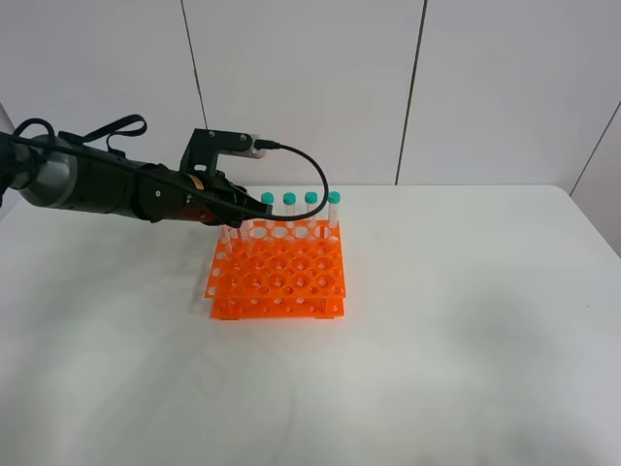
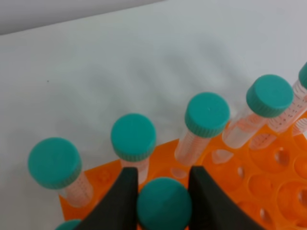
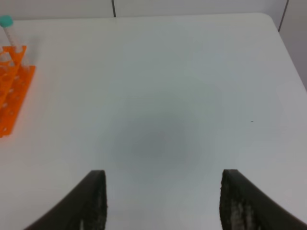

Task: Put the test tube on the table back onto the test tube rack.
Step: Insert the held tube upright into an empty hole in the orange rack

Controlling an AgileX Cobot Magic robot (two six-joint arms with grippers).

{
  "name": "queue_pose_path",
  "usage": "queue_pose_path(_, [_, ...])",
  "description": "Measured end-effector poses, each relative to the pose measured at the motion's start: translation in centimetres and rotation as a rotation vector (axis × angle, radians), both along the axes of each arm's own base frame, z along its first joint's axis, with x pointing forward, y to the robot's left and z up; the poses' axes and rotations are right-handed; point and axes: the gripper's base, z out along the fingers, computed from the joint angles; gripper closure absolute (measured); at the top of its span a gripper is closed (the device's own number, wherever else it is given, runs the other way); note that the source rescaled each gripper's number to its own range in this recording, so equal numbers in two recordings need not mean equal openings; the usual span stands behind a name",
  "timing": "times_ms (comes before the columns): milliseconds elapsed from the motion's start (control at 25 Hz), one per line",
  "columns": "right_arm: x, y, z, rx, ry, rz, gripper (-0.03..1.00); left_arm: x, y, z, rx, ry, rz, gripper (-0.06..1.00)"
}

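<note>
The left tool gripped the test tube by its teal cap above the orange rack, capped tubes just beyond; the right tool hung wide over the white surface.

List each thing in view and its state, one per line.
left gripper: shut on the test tube, over the rack's back-left corner.
test tube: capped, held between the fingers.
right gripper: open, empty, above bare table.
test tube rack: flat on the table, most holes empty.
racked tubes: upright, capped, back row and one in the second row.
</note>
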Motion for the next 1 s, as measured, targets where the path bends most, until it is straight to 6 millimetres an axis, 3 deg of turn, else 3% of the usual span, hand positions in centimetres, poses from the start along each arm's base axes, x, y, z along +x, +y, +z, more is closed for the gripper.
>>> queue_pose_path(1000, [0.0, 0.0, 0.0, 0.0, 0.0, 0.0, 0.21, -0.02, 0.01, -0.03, -0.02, 0.008, 0.015, 0.94])
